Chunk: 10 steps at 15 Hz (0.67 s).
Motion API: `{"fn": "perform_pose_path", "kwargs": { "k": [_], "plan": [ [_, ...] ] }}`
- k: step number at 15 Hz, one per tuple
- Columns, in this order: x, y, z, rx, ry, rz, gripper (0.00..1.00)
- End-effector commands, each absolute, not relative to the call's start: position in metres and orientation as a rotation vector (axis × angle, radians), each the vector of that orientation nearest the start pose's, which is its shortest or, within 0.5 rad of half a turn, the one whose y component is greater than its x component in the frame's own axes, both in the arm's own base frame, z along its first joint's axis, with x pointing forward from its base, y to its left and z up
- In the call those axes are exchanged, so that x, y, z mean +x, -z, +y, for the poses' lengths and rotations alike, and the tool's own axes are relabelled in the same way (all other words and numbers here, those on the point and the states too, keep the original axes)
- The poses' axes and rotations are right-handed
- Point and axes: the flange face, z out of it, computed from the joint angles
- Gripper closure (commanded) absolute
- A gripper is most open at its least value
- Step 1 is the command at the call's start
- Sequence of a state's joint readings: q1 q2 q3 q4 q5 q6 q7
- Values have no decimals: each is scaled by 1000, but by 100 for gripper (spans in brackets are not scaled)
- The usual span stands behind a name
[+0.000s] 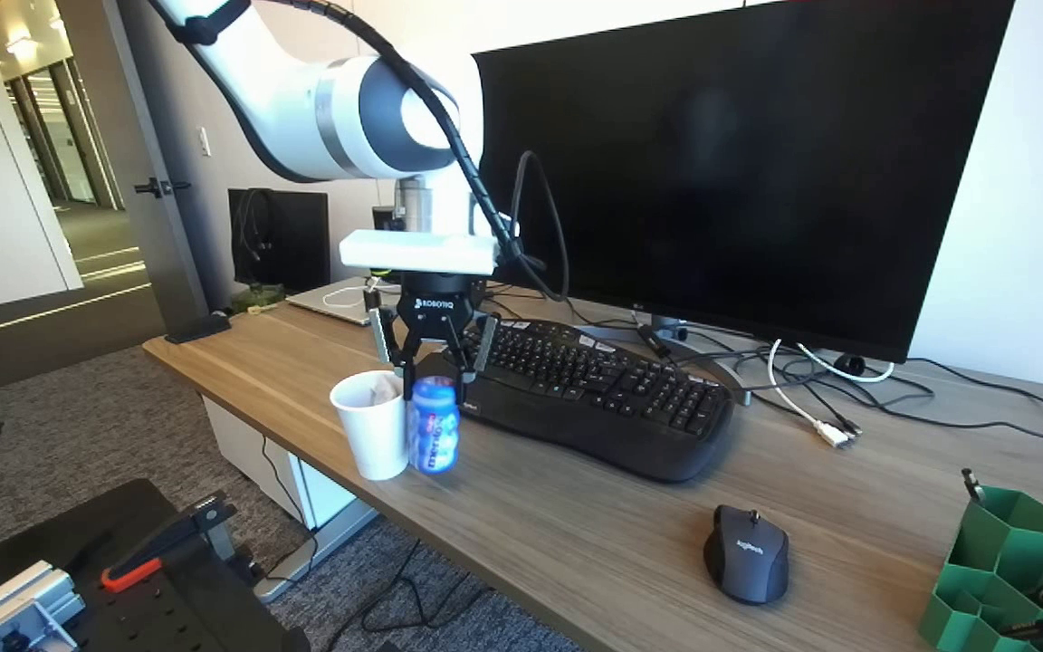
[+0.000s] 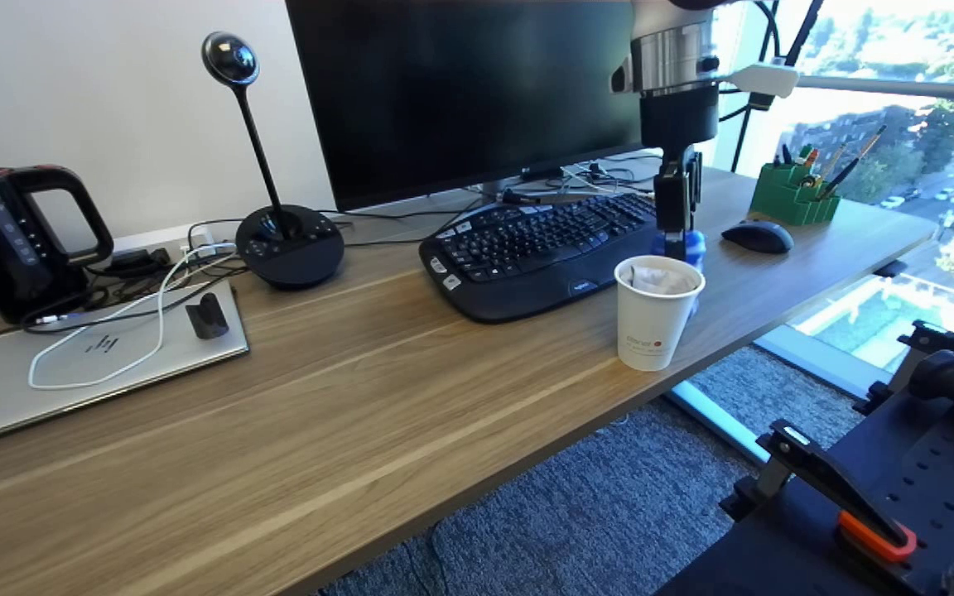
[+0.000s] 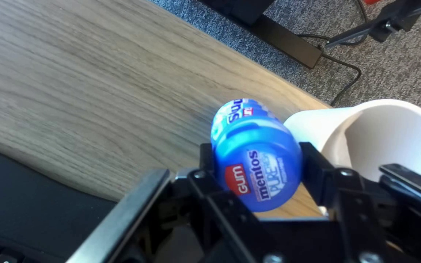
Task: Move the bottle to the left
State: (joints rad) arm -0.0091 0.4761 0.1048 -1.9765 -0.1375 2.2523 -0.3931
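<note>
Claw [image 1: 434, 386] half spread, clasping blue bottle [image 1: 435, 435] by lid [image 3: 258, 179] from both sides, white cup [image 1: 373, 436] just beside.

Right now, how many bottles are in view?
1: the blue bottle, held in the gripper beside the white cup. Any behind the large monitor would be hidden.

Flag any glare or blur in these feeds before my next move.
In the wrist view, "mentos" reads clearly atop the bottle, but the nearest parts of the claw look blurred; in an exterior view, the window is partly washed out by daylight; in an exterior view, the near-black monitor shows only a faint pale patch.
</note>
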Motion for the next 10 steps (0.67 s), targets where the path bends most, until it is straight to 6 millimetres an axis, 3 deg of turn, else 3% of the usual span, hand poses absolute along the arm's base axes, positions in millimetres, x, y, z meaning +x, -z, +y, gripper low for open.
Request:
{"fn": "perform_pose_path", "kwargs": {
  "k": [1, 10],
  "plan": [
    [581, -224, 63, -2984, -328, -956, 66],
    [579, -226, 79, -2956, -320, -1008, 66]
  ]
}}
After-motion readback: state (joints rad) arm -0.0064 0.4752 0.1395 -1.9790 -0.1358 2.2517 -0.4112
